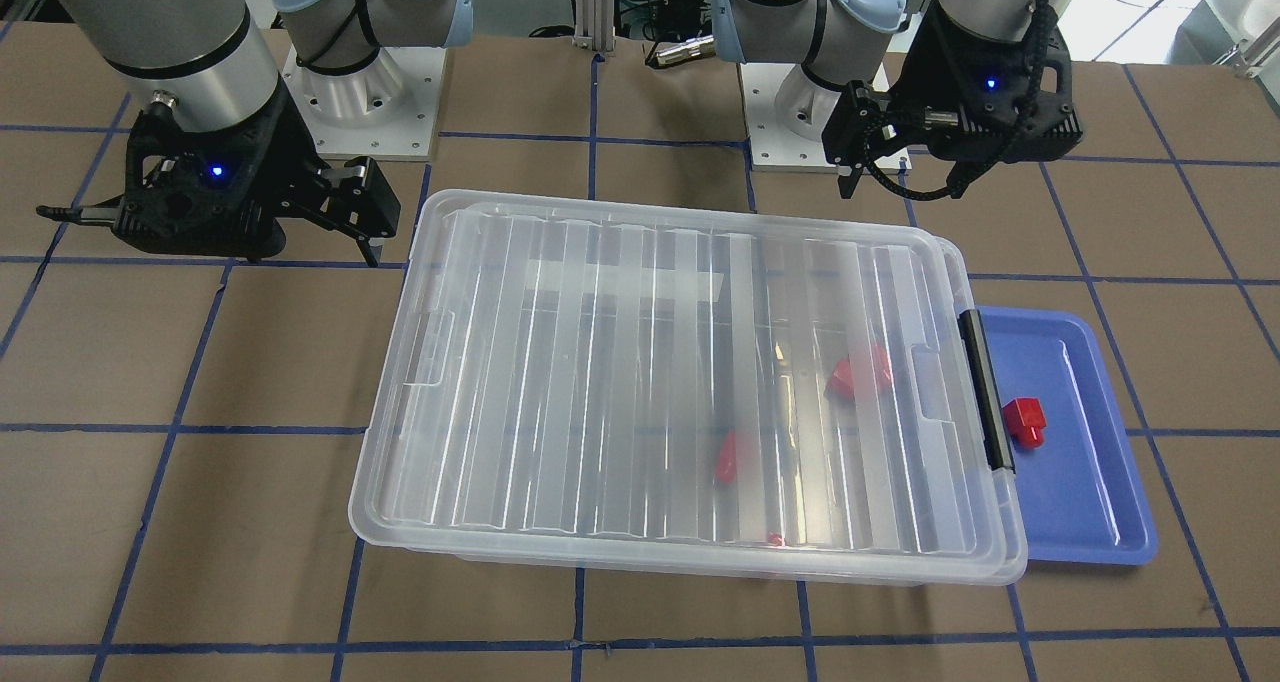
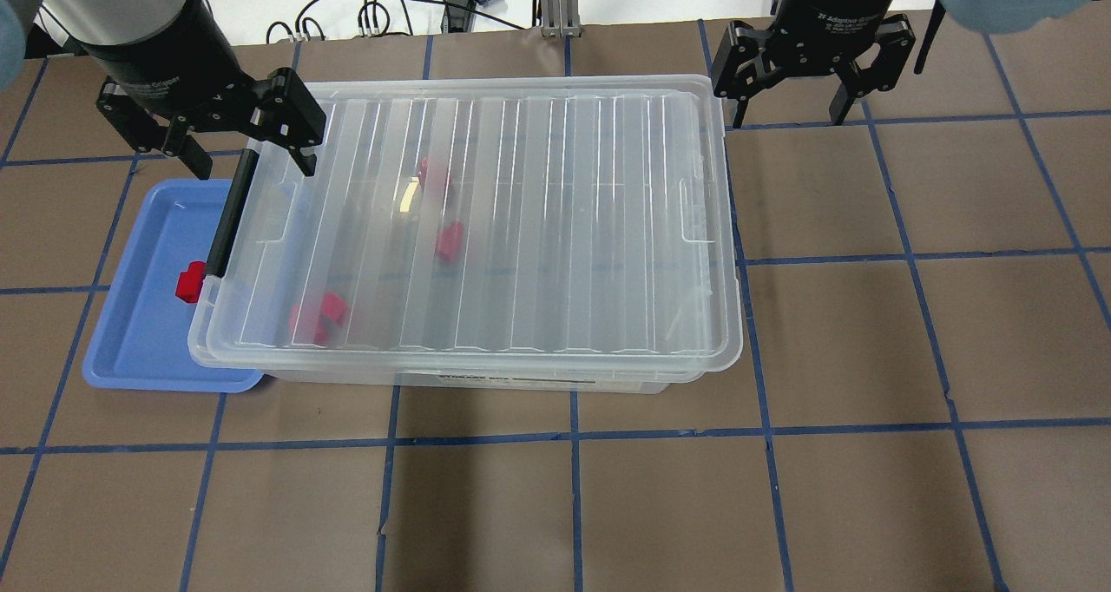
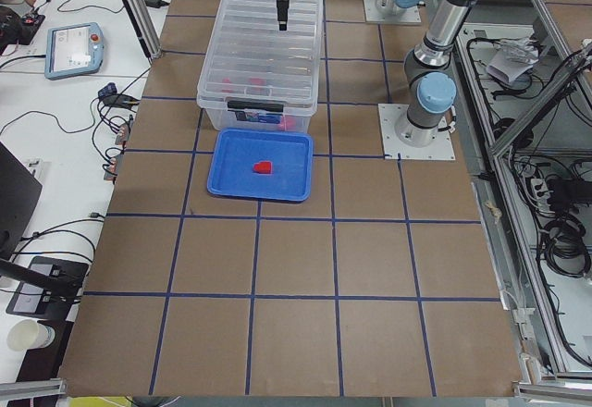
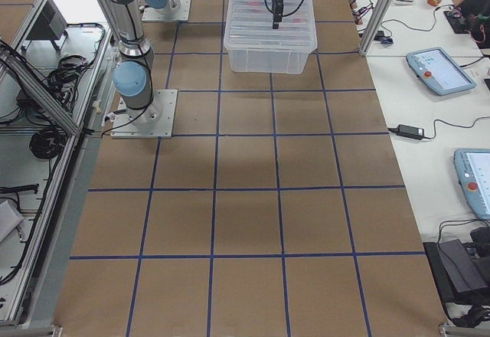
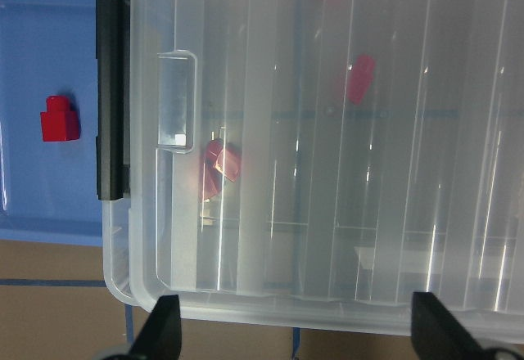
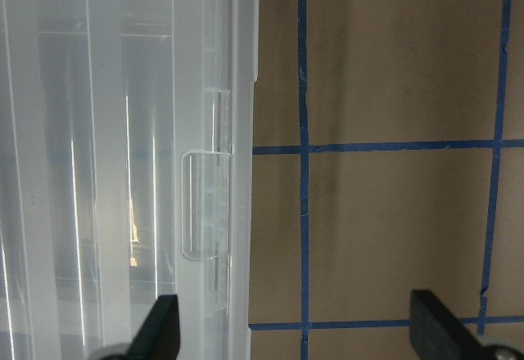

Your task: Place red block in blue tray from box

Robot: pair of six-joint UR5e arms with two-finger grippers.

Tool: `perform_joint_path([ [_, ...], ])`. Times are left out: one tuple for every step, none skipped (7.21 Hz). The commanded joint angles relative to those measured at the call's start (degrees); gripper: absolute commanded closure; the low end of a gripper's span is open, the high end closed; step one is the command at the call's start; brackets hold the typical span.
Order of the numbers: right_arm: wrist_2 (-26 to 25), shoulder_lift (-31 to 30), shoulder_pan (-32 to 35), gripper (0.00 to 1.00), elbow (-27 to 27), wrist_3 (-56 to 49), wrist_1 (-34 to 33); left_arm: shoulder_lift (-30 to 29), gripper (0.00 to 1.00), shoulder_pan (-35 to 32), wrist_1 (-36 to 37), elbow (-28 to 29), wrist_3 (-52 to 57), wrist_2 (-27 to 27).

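Note:
One red block lies in the blue tray, close to the box's black latch; it also shows in the overhead view and the left wrist view. The clear box has its ribbed lid on. Through the lid I see more red blocks inside. My left gripper hovers open and empty over the latch end of the box. My right gripper hovers open and empty beside the opposite short end.
The blue tray butts against the box's latch end, partly under the box rim. The table is brown with blue tape grid lines. The arm bases stand at the far edge behind the box.

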Motion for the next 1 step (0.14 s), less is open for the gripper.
perform_joint_path([
  [-0.15, 0.1, -0.35, 0.0, -0.02, 0.02, 0.41, 0.0, 0.0, 0.0, 0.0, -0.07, 0.0, 0.0],
])
